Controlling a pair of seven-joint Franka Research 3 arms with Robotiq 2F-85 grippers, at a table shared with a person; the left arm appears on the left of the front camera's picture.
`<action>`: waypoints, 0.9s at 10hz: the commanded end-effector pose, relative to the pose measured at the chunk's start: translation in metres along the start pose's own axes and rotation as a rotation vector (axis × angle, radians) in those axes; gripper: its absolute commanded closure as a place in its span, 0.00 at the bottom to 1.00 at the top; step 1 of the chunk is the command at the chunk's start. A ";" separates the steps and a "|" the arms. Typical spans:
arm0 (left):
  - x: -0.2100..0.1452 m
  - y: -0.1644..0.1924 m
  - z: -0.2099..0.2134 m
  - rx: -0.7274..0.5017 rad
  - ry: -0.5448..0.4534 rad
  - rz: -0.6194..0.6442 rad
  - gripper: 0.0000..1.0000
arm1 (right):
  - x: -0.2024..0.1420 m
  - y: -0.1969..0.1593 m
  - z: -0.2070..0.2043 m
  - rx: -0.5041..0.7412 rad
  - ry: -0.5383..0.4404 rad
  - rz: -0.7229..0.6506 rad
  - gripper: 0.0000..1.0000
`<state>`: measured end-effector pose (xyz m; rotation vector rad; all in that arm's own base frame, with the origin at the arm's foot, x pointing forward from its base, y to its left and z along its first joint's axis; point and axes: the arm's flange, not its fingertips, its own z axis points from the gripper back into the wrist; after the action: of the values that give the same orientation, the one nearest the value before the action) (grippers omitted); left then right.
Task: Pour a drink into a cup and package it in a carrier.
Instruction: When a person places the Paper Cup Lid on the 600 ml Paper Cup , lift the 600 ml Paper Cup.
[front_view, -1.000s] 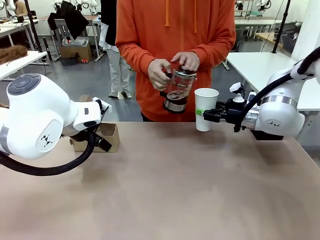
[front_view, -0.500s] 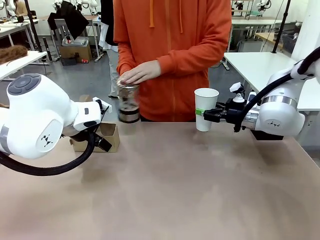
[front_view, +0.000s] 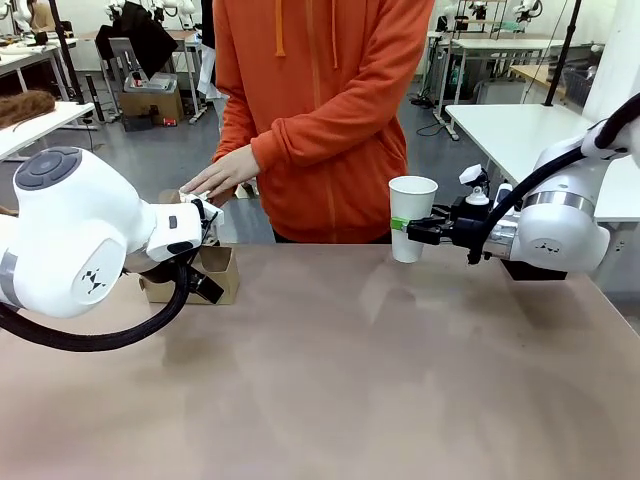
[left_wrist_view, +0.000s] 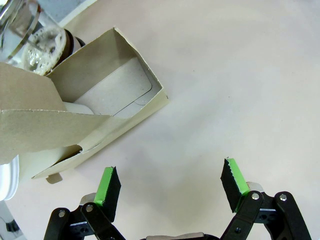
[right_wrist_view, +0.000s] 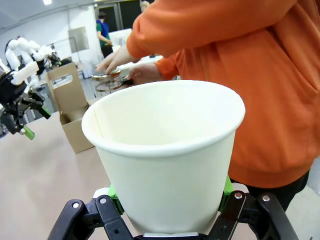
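- The cup (front_view: 412, 205), upright and lidless, is clamped in the right gripper (front_view: 411, 232) at the table's (front_view: 330, 380) far edge, right of centre; whether it holds drink is hard to tell.
- The carrier (front_view: 218, 272) stands near the far-left edge, with the left gripper (left_wrist_view: 172, 186) spread wide and empty just beside it.
- A person's hand (front_view: 222, 172) rests on the glass jug (left_wrist_view: 27, 37) behind the carrier.
- The move likely calls for level, slow travel, then a square descent into a free pocket, clear of the handle.
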<state>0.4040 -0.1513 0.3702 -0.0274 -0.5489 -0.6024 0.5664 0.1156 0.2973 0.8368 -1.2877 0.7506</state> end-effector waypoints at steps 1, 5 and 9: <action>0.000 0.000 0.000 -0.001 -0.001 0.000 0.00 | 0.002 0.002 -0.003 -0.015 -0.001 -0.004 0.20; 0.000 0.000 0.000 -0.001 -0.001 0.000 0.00 | 0.002 0.002 -0.003 -0.015 -0.001 -0.004 0.20; 0.000 0.000 0.000 -0.001 -0.001 0.000 0.00 | 0.002 0.002 -0.003 -0.015 -0.001 -0.004 0.20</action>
<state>0.4040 -0.1513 0.3702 -0.0274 -0.5489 -0.6024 0.5664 0.1156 0.2973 0.8368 -1.2876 0.7506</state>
